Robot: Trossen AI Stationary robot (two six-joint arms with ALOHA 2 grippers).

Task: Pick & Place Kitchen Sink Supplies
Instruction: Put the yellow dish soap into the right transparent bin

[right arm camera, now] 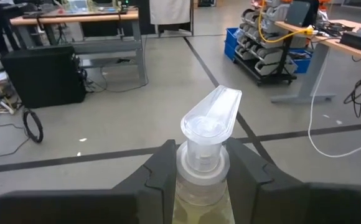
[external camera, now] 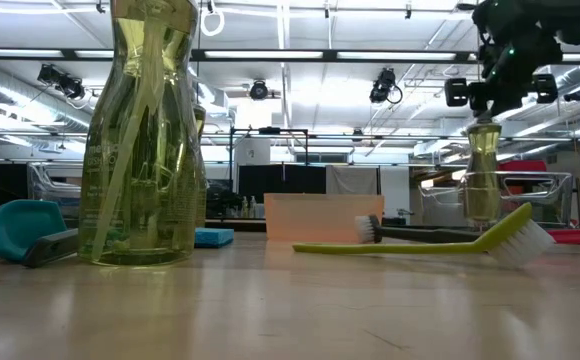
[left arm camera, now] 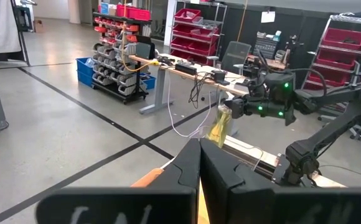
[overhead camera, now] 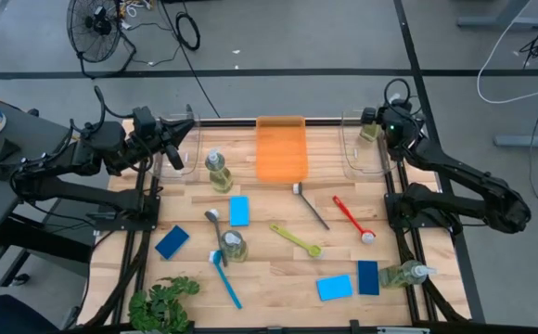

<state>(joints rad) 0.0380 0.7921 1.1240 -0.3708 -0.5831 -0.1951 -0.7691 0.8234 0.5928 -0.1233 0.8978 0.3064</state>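
Gripping the clear pump bottle of yellow-green liquid [right arm camera: 201, 163] by its neck, the right gripper [right arm camera: 199, 168] could let it slip above the table's far right corner.

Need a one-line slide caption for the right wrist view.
Right gripper shut on the neck of a clear pump bottle of yellow-green liquid, held above the table's far right corner.

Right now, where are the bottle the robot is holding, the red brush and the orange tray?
Held pump bottle [right arm camera: 210, 127]: right wrist view, on its pump head.
Red brush [overhead camera: 350, 218]: high view, mid-handle.
Orange tray [overhead camera: 281, 148]: high view, bare floor.
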